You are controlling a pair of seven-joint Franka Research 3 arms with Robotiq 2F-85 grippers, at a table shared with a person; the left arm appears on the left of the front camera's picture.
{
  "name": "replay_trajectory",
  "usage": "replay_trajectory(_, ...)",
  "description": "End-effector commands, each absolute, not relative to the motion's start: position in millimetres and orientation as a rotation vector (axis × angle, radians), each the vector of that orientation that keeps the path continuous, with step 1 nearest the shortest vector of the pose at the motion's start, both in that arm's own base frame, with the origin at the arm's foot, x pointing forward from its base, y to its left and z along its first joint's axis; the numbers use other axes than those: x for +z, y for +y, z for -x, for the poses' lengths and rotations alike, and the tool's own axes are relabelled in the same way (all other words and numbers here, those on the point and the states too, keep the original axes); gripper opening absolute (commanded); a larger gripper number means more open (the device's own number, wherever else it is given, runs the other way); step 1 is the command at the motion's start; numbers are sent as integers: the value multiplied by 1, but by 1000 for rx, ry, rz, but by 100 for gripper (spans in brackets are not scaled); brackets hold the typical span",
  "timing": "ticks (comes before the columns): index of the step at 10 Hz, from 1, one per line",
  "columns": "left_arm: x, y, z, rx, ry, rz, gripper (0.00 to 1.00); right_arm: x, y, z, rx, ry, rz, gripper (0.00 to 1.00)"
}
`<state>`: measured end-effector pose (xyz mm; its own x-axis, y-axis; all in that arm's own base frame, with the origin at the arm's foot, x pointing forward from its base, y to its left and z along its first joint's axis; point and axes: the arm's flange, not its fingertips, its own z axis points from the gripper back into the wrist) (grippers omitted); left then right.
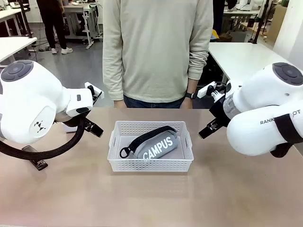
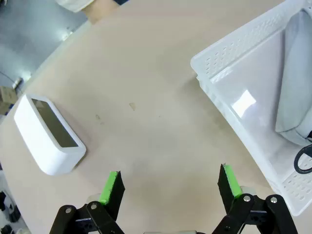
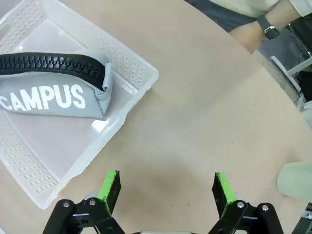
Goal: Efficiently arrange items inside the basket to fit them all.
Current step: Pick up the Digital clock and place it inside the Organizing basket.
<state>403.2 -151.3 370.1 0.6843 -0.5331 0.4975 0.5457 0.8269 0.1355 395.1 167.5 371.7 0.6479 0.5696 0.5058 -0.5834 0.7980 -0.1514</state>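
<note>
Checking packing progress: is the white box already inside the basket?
No: the white box lies on the table, apart from the basket, which holds the grey pouch.

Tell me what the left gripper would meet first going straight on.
Most likely the bare table. The open left gripper points at it between the box and the basket, neither in its line, though depth is hard to judge.
</note>
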Motion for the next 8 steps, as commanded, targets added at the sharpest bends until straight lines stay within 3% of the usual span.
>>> replay_trajectory(1, 370, -151, -403, -605, -550, 24, 100, 372, 167, -395, 656, -566, -26, 100)
replay_trajectory(8, 370, -151, -403, -605, -550, 24, 100, 372, 167, -395, 656, -566, -26, 100)
